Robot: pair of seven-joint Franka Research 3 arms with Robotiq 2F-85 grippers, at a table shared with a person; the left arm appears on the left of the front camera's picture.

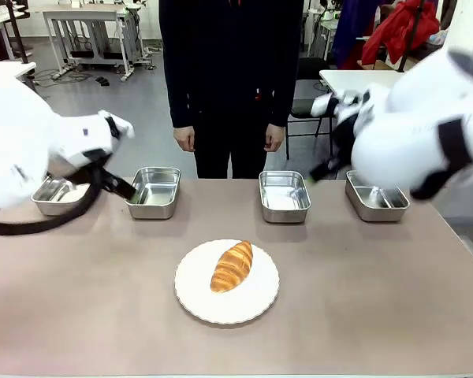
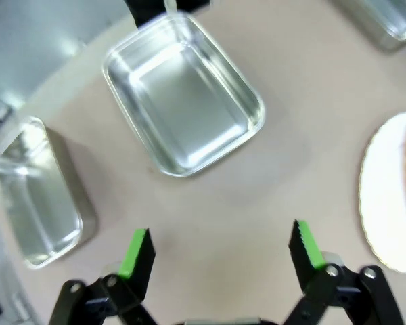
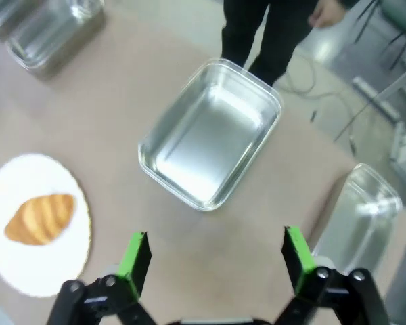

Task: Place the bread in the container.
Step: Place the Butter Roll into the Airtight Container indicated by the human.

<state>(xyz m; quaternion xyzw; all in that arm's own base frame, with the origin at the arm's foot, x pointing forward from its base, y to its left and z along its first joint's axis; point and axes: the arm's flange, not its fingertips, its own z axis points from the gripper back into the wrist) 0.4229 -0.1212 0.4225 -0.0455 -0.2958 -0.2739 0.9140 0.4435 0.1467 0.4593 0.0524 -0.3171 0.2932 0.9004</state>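
The bread [image 1: 232, 266] lies on the white plate [image 1: 191, 287] at the near middle of the table [image 1: 378, 299], well apart from both grippers. Seen from the robot's side, its long axis runs from about 7 to 1 o'clock. From the left gripper [image 2: 220, 233] it sits off at roughly 2 o'clock; from the right gripper [image 3: 215, 237] it is near 9 o'clock. Neither looks clearly nearer. Both hover over the tabletop pointing down, fingers spread wide and empty. The left one has a steel container [image 2: 183, 101] at its 12 o'clock, and the right one a like pan [image 3: 210, 132] at its own. I'd guess either must swing sideways and square its fingers across the loaf.
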